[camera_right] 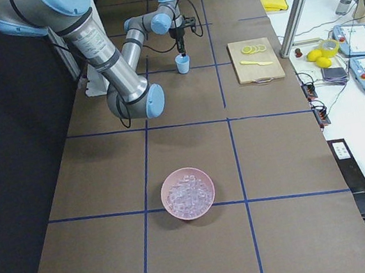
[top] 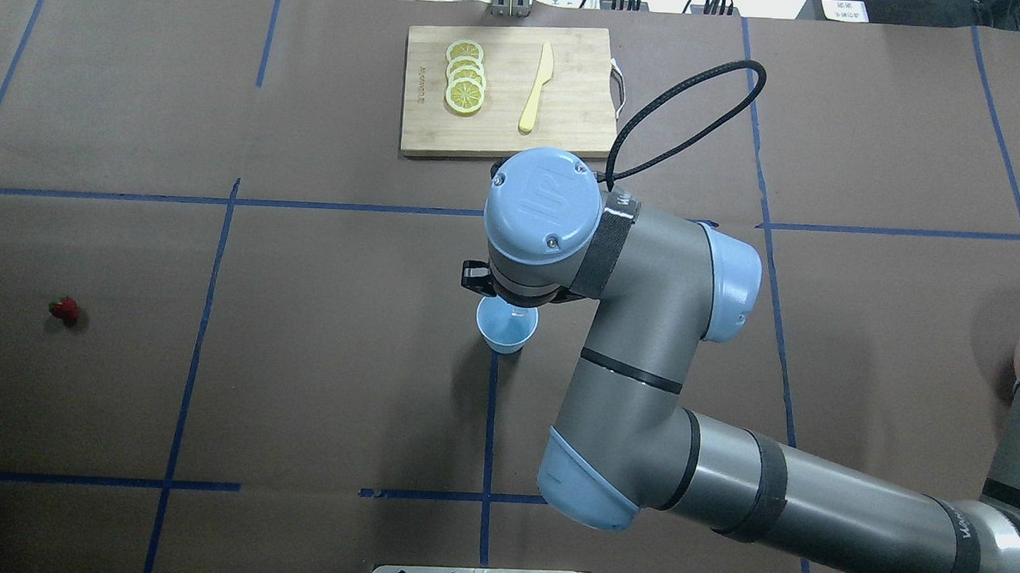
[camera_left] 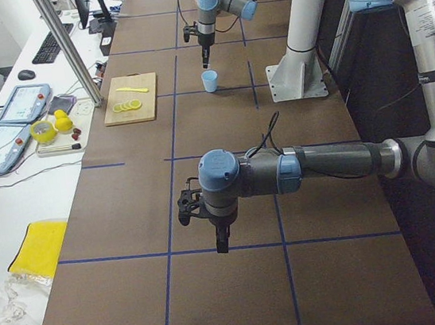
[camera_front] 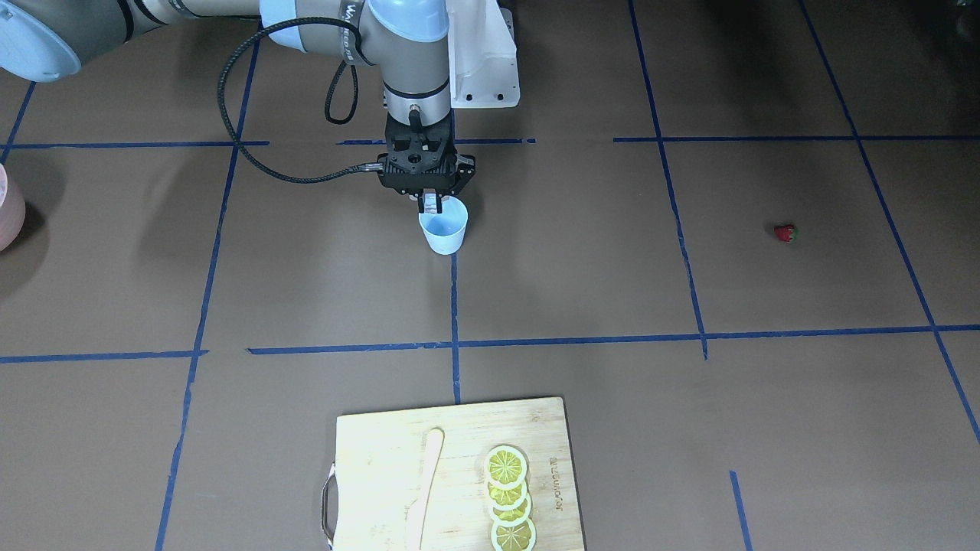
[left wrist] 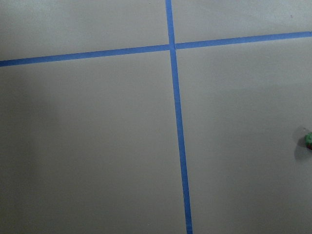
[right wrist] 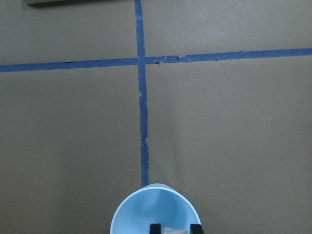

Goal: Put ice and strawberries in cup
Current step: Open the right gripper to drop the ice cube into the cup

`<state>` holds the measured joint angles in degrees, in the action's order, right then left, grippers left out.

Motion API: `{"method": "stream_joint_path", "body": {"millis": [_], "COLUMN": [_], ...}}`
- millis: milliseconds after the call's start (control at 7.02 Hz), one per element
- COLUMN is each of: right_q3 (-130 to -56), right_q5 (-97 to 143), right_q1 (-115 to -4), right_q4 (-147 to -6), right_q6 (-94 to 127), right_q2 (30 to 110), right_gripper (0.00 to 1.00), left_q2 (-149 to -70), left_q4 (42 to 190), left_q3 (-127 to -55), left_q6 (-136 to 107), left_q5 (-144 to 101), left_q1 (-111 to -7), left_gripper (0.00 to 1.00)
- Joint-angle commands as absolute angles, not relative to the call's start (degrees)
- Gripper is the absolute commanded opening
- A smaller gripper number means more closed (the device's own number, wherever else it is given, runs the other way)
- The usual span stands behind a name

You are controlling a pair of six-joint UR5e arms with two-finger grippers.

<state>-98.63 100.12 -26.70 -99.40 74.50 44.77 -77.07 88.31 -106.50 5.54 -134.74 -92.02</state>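
Note:
The light-blue cup point(camera_front: 444, 233) stands upright at the table's middle, also visible from overhead point(top: 504, 331). My right gripper point(camera_front: 431, 203) hangs just over its rim, shut on a small clear ice cube point(right wrist: 175, 229) held above the cup's mouth point(right wrist: 153, 209). More ice point(camera_right: 188, 193) fills a pink bowl point(camera_right: 208, 202) on my right side. A single strawberry point(camera_front: 785, 233) lies alone on my left side point(top: 64, 309) and shows at the left wrist view's right edge point(left wrist: 308, 139). My left gripper point(camera_left: 222, 240) points down above the table; I cannot tell whether it is open or shut.
A wooden cutting board point(top: 499, 140) lies at the far edge with lemon slices point(top: 466, 78) and a pale knife point(top: 536, 90) on it. Blue tape lines point(camera_front: 454, 337) cross the brown table. Monitors and clutter sit on a side desk point(camera_left: 13, 133).

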Motion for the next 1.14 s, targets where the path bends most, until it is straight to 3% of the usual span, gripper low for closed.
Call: {"method": "stream_joint_path", "body": {"millis": [0, 142, 285, 997], "right_q3": [-98.2, -98.1, -98.2, -98.5], "right_q5": [99.6, 99.5, 99.1, 100.6], "right_q1": [-25.8, -25.8, -25.8, -29.8], "right_q4": [-99.0, -98.9, -98.9, -99.4], "right_q6": [74.8, 74.7, 74.7, 73.2], "right_q2": [44.8, 44.7, 44.6, 44.5], "right_gripper": [0.01, 0.27, 0.99, 0.99], "left_q2": [-77.0, -77.0, -77.0, -76.9], "left_q4": [88.2, 88.2, 88.2, 88.1], "left_q3": [-106.4, -106.5, -106.4, -106.4], "left_q6": [5.5, 5.5, 5.5, 5.5], "left_q5": [-134.7, -134.7, -134.7, -134.7], "left_q1": [-92.0, -92.0, -92.0, -92.0], "left_gripper": [1.00, 1.00, 1.00, 1.00]}}
